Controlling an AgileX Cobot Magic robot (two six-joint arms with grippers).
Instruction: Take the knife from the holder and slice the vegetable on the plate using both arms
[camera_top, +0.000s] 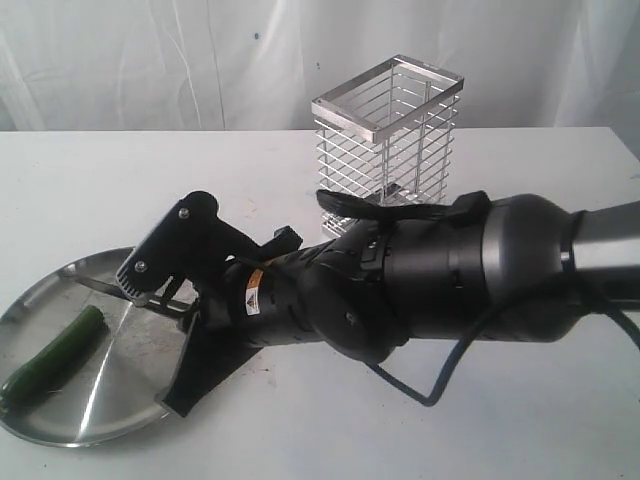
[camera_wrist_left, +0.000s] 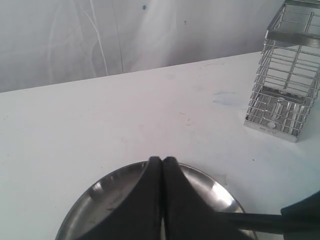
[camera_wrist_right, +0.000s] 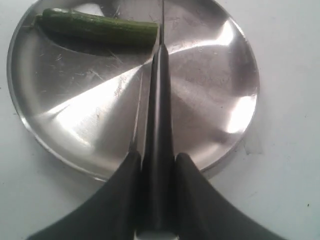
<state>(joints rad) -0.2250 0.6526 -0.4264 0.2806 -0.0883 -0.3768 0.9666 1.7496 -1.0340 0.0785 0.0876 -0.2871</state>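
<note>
Knife (camera_wrist_right: 159, 100): black handle, slim dark blade. In the right wrist view the blade is edge-on and shows only as a thin line. It lies roughly level over the plate (camera_wrist_right: 200, 100), with the blade pointing at the cucumber (camera_wrist_right: 100, 27).

Right gripper (camera_wrist_right: 158, 160): jaws partly closed, one finger on each side of the handle. It has a firm hold of the knife. In the exterior view this arm reaches across to the left side of the table (camera_top: 500, 420).

Blade position: just beside the cucumber's blunt end. Cannot tell whether they touch.

Cucumber: slim, dark green, in one piece. It lies flat near the plate's rim, on the side away from the right gripper.

Left gripper (camera_wrist_left: 162, 162): fingers pressed together, nothing between them. It hangs above the plate's edge.

Plate: round, shiny steel, scuffed, with bright glare wedges.

Holder (camera_top: 388, 130): silver wire cage, upright. It stands well apart from the plate, toward the back of the table.

Count: 1 knife, 1 cucumber, 1 plate, 1 holder, 2 grippers.
</note>
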